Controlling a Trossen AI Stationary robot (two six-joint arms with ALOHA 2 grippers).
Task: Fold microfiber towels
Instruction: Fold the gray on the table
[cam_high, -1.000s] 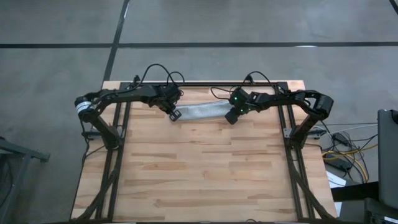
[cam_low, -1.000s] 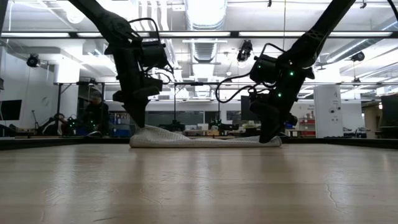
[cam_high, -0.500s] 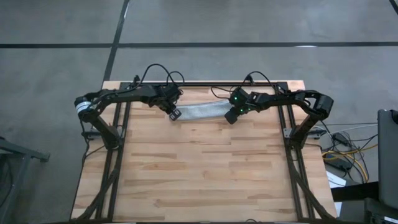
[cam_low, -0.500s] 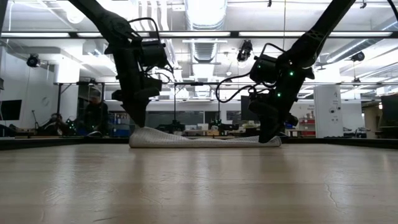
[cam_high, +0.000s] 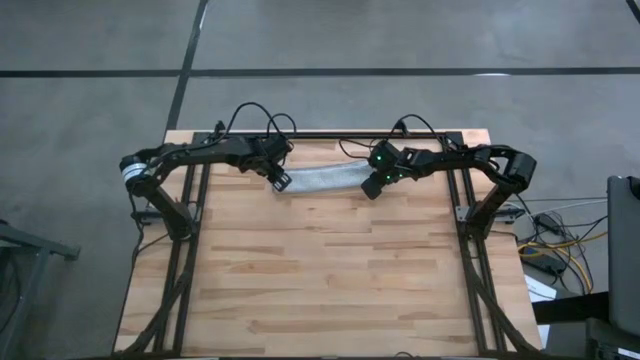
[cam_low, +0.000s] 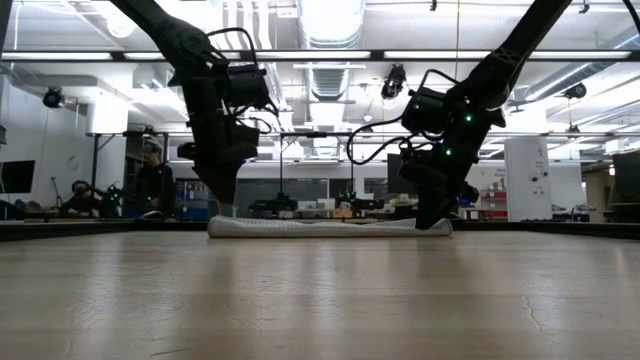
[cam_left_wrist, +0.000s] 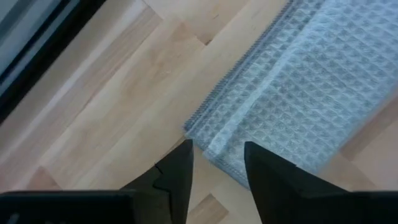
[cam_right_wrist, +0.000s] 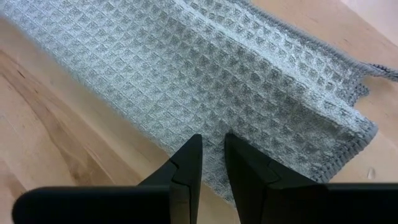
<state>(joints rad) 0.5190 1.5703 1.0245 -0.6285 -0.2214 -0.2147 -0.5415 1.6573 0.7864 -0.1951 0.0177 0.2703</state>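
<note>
Folded towel at the far edge of our wooden table, both arms over its ends.

We see a pale butcher-block table (cam_high: 320, 270) on a grey concrete floor; behind it in the low view is a workshop hall with ceiling lights and a seated person (cam_low: 152, 185). The grey-blue waffle-textured towel (cam_high: 322, 179) lies as a narrow folded strip near the table's far edge. Our left gripper (cam_high: 279, 181) hangs above the towel's left end, fingers spread with nothing between them; a second ago that end was lifted, and now it lies flat. Our right gripper (cam_high: 370, 187) pinches the towel's right end, much as before. No writing is readable.
</note>
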